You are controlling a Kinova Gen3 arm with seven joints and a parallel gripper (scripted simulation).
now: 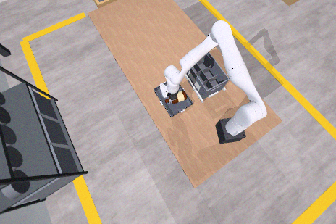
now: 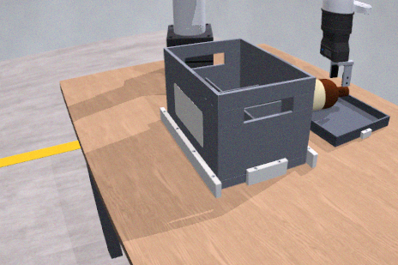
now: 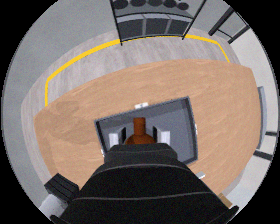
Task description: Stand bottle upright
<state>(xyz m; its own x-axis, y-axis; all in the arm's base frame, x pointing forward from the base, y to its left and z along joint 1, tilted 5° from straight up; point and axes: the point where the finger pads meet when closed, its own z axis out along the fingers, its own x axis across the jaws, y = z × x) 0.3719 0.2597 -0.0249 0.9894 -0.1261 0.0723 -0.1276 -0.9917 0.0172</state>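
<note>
Bottle [image 2: 328, 93], brown with cream body, lies sideways on tray [image 2: 356, 122].

White arm [image 1: 232, 59] arched, wrist vertical, end effector [image 2: 341, 73] pointing down, fingers fully spread, empty

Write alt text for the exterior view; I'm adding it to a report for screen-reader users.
An open gripper points straight down over the neck of a brown bottle lying on its side on a dark tray. A grey crate stands on the wooden table in front, hiding the bottle's base.
</note>
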